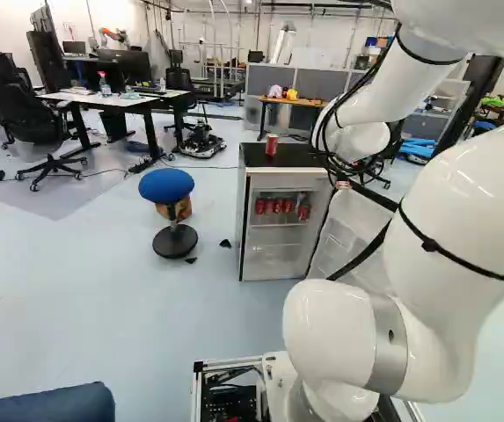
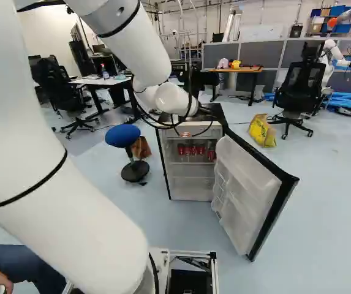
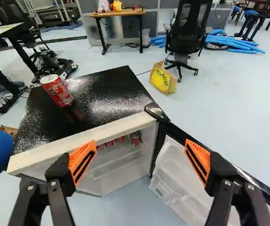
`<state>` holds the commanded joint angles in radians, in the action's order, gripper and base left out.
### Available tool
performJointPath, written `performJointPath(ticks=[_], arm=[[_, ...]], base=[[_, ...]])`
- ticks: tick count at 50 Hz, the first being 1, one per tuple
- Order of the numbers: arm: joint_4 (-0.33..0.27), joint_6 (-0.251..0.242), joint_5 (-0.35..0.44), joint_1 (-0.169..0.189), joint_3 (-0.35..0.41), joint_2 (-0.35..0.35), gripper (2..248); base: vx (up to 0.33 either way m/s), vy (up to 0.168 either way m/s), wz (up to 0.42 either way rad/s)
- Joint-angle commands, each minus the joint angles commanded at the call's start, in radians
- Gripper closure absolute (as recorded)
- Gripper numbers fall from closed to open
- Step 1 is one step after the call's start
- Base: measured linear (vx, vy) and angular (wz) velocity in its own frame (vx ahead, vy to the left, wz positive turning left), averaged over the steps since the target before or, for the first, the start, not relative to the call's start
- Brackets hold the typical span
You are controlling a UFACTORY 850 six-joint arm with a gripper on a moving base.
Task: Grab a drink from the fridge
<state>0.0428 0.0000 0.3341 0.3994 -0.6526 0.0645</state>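
You have one fridge (image 3: 111,89), one red can (image 3: 57,90) on top and at least four cans (image 1: 278,207) inside. You also have one blue stool (image 1: 166,184), one yellow bag (image 2: 262,130) and one wood-topped table (image 2: 245,70)

Fridge top (image 3: 118,87) (black, shiny) carries a red can (image 3: 58,91).

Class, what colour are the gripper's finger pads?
Orange with black slots, seen best on the pads in the wrist view.
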Motion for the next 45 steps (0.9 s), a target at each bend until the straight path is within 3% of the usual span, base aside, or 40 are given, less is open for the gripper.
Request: performJointPath(ticks=[20,45], arm=[[0.000,0.000,-0.030,0.072,0.005,0.005,3],[0.000,0.000,-0.062,0.149,-0.048,-0.048,3]], base=[[0.000,0.000,0.000],[0.000,0.000,0.000]])
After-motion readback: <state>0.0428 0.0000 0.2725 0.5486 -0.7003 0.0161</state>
